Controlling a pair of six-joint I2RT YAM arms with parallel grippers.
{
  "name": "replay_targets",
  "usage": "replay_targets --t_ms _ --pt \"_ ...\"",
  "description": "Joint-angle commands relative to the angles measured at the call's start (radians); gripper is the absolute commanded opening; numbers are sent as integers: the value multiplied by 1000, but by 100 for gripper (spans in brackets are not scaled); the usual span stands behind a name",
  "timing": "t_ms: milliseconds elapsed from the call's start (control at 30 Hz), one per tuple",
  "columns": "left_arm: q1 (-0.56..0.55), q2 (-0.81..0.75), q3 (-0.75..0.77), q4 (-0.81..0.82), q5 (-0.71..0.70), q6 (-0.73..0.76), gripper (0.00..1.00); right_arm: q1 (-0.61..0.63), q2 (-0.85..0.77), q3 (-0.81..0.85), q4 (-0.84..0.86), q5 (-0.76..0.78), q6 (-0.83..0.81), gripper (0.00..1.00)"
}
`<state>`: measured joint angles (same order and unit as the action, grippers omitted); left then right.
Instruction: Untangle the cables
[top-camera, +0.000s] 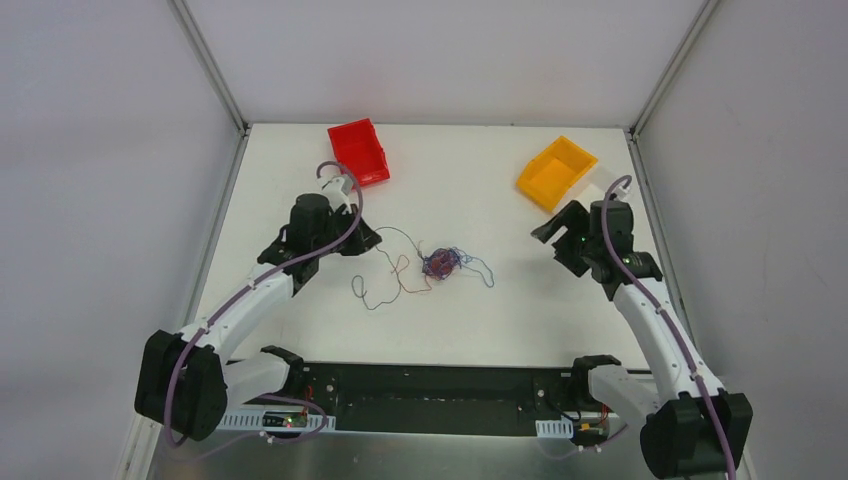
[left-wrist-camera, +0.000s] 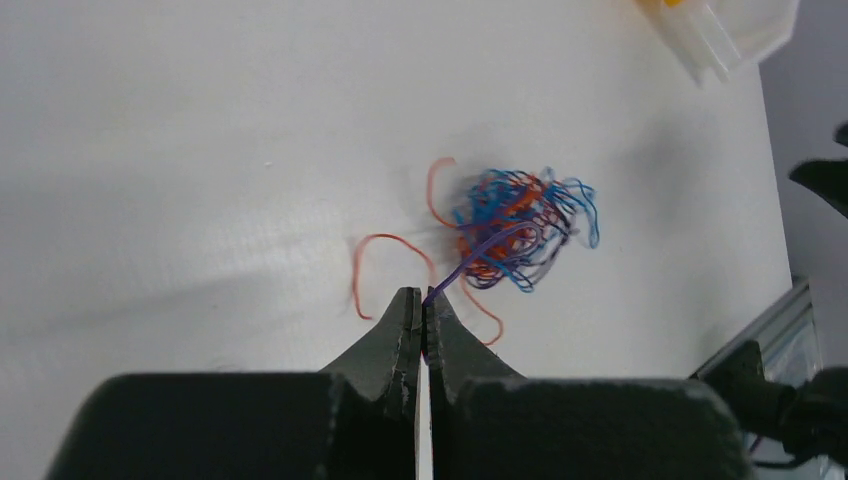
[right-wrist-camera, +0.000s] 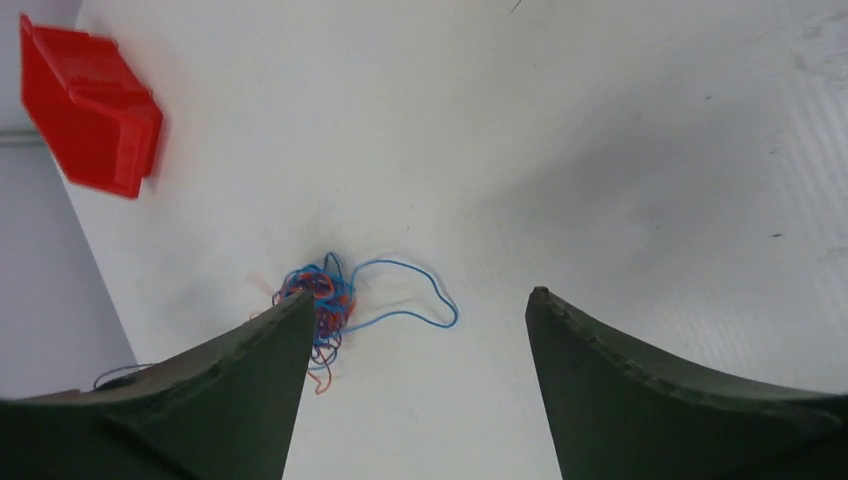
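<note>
You have bright, even light on the white table (top-camera: 450, 330), with no harsh glare. Around the cables (left-wrist-camera: 520, 225) the shadows are faint and soft-edged. Nearer the lens than the cables, the fingers (left-wrist-camera: 395, 345) go dark and blurred, while the cables stay fairly sharp.

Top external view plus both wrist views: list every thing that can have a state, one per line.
cables: mostly balled in a tangle on the table, a few strands trailing loose.
left gripper: shut on one purple strand leading from the tangle.
right gripper: open, holding nothing, apart from the tangle.
red bin: upright, nothing visible inside.
yellow bin: upright, nothing visible inside.
</note>
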<state>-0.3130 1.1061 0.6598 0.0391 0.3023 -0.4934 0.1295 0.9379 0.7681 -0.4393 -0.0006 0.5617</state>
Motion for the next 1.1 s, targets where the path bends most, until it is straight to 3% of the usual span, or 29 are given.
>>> replay_targets --t_ms 0,300,567,667,1067 --pt "-115 9 77 67 93 83 0 34 93 26 64 -283 -97 81" --pt "-163 6 152 17 103 98 0 378 242 150 111 -179 -292 79" --pt "-163 -42 205 -36 143 102 0 553 329 116 406 -237 -446 76" --pt "-163 -45 232 -78 195 118 0 642 364 124 447 -148 -550 76" --pt "-163 -28 349 -181 302 124 0 684 566 187 672 -10 -585 66"
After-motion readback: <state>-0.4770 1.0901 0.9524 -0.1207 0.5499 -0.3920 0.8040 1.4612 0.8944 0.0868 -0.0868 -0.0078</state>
